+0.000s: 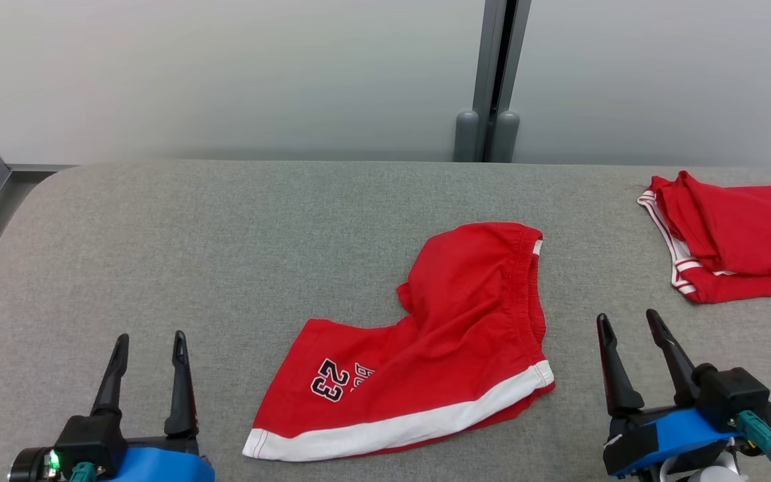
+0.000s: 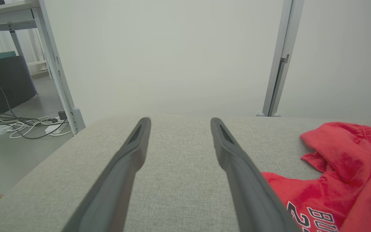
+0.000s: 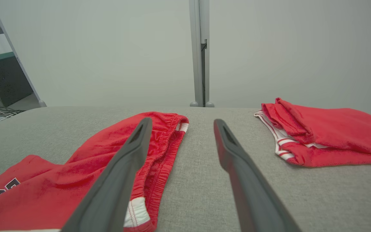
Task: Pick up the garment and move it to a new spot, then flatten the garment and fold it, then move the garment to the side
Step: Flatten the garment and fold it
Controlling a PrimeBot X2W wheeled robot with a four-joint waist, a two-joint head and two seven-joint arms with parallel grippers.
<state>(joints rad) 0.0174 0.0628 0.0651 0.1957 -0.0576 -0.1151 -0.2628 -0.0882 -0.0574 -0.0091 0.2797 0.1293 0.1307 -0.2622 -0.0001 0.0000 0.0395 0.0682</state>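
You can read one number: a dark, white-edged "23" (image 1: 328,380), printed tilted on one leg of the red fabric shorts with a white hem band (image 1: 425,348) that lie on the grey cloth-covered bench (image 1: 225,254). Just beside it in the head view, dark letters (image 1: 363,372) begin and run under a fold of the cloth. In the left wrist view the dark letters (image 2: 322,219) read "BU", cut off by the picture's bottom edge. In the right wrist view a piece of the "23" (image 3: 6,190) sits at the left edge, too cropped for you to read.
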